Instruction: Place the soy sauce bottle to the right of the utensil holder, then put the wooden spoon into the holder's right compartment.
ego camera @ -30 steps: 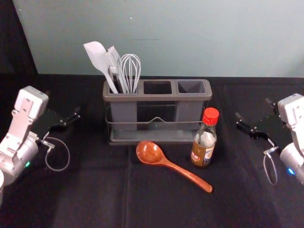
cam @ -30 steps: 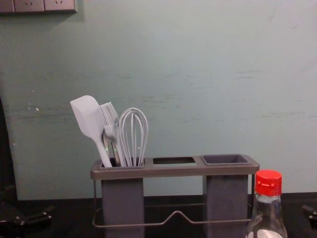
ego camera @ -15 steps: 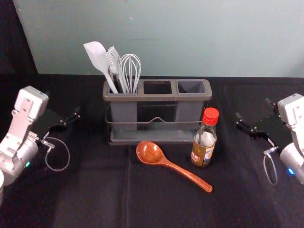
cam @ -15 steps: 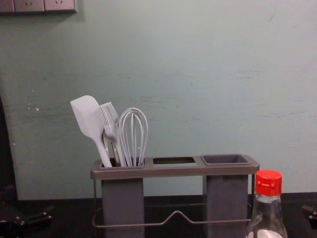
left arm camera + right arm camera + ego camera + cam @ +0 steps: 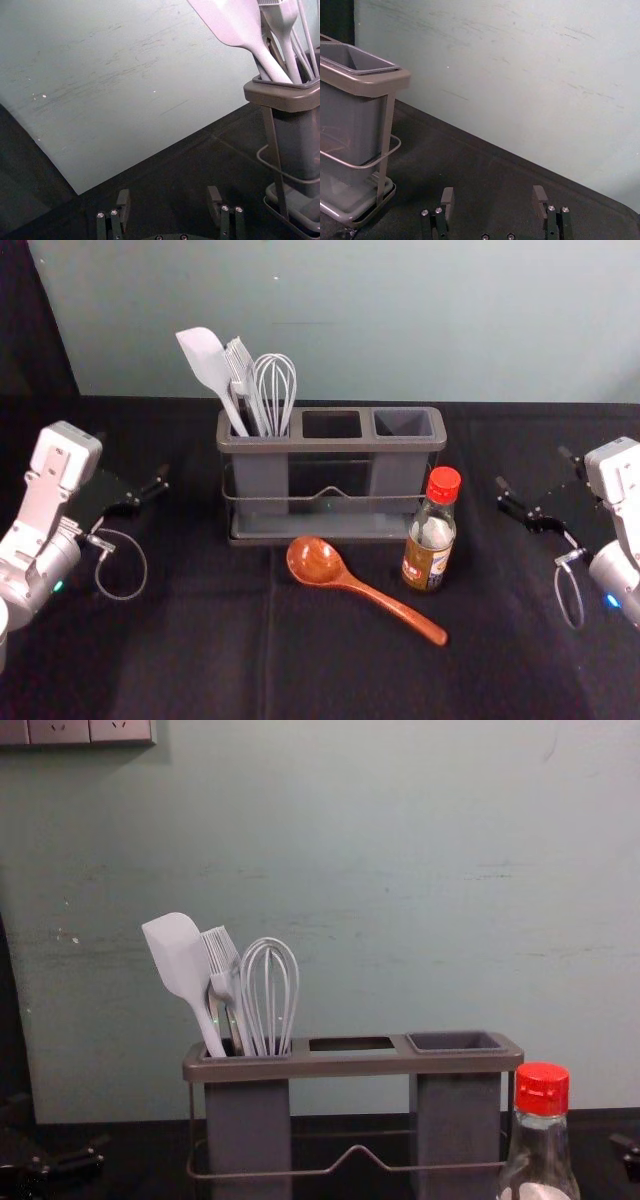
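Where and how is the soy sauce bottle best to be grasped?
Probably the body of the bottle, below its red cap, with the right gripper from the right: it is round and upright, the wooden spoon lies left and in front, the holder behind.

We count one clear glass soy sauce bottle with a red plastic cap (image 5: 431, 532), one reddish-brown wooden spoon (image 5: 372, 594) and one grey-brown rectangular utensil holder (image 5: 330, 445) with three compartments (image 5: 403, 423). We see one pale flat spatula (image 5: 178, 955), one pale bristled brush (image 5: 222, 960) and one pale wire whisk (image 5: 270, 1000) (we cannot tell how many slimmer utensils sit among them). We have two black grippers, one left gripper (image 5: 132, 456) and one right gripper (image 5: 532, 467).
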Tool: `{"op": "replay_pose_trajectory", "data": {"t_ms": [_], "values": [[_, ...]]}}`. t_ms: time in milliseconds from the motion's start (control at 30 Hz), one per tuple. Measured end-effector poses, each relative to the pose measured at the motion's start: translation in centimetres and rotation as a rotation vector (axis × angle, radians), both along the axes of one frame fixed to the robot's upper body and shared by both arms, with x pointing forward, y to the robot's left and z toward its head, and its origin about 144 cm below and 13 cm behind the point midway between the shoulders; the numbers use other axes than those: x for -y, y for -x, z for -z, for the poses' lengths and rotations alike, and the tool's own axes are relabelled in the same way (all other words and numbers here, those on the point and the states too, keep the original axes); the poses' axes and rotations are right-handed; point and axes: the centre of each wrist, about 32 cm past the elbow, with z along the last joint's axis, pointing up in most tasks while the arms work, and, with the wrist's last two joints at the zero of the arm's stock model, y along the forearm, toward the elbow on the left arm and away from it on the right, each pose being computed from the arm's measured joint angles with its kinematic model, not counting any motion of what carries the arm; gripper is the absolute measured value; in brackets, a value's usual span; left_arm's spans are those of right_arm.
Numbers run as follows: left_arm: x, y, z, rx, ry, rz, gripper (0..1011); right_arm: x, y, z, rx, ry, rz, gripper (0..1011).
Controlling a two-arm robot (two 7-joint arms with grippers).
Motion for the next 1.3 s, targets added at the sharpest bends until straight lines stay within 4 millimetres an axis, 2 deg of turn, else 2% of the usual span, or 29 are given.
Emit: {"op": "replay_pose_trajectory", "data": {"t_ms": [400, 700, 1033, 1300], "values": [[0.0, 0.0, 0.0, 0.0, 0.0, 0.0, 1005, -0.2, 1.8, 0.1, 0.018, -0.027, -0.031, 1002], [0.0, 0.0, 0.0, 0.0, 0.0, 0.0, 1005, 0.2, 5.6, -1.2, 0.01, -0.108, -0.113, 1002], [0.0, 0.0, 0.0, 0.0, 0.0, 0.0, 1005, 0.4, 8.3, -2.5, -0.015, -0.201, -0.237, 1002], [0.0, 0.0, 0.0, 0.0, 0.0, 0.0, 1005, -0.4, 8.9, -3.0, -0.022, -0.239, -0.318, 1002]]}}
